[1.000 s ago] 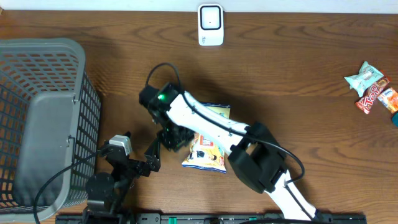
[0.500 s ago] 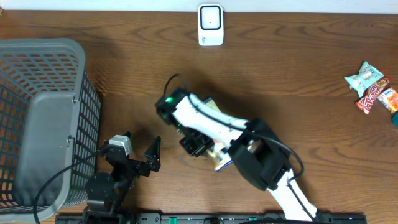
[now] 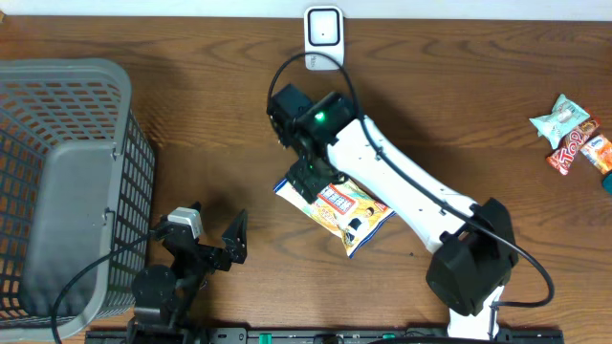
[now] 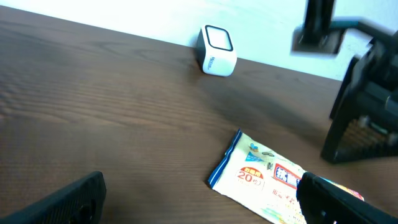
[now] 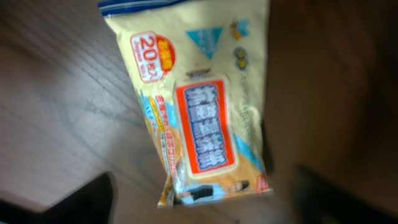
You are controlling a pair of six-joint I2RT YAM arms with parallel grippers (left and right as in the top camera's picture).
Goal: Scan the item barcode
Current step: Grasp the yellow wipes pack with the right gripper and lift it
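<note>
Flat, glossy rectangular packet [image 3: 349,212] lies on wood-grain table [image 3: 191,124]. Right gripper [image 3: 308,180] overhead, fingers spread. Left gripper [image 3: 220,215] spread, empty. Boxy white scanner [image 3: 324,38] far.

I'm looking at a mock shop checkout: scanner [image 3: 323,38], grey shopping basket [image 3: 67,69], packaged snacks [image 3: 572,134] lying on a wooden worktop [image 3: 459,96].
</note>
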